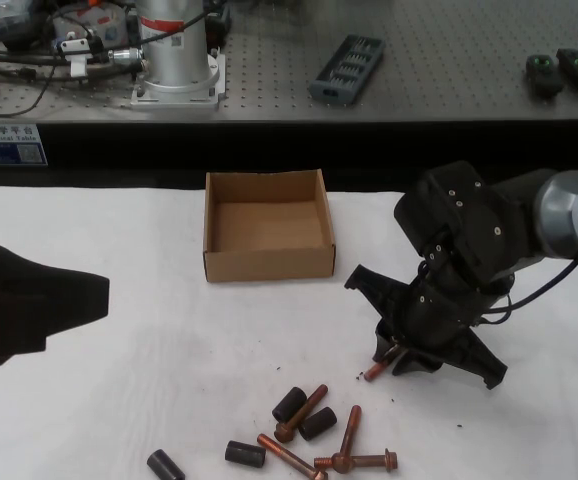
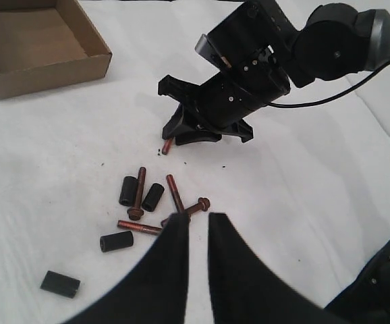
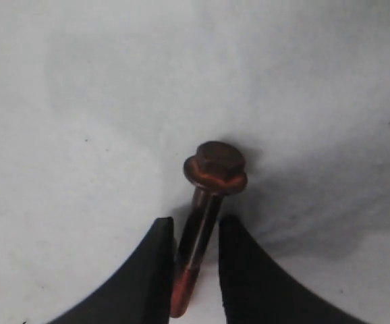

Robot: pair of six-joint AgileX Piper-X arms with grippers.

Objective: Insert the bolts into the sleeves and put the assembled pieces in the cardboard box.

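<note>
My right gripper is closing on a copper bolt, around its shank, with the hex head out past the fingertips and close to the white cloth. From the high view that right gripper points down right of centre, the bolt sticking out beneath it. Several loose bolts and black sleeves lie near the front edge. The cardboard box stands behind them. My left gripper hovers shut above the cloth, nothing between its fingers, and sits far left.
A white cloth covers the table. Behind it on the perforated bench stand a metal post, cables, a dark bit holder and two small black parts. One sleeve lies apart from the pile.
</note>
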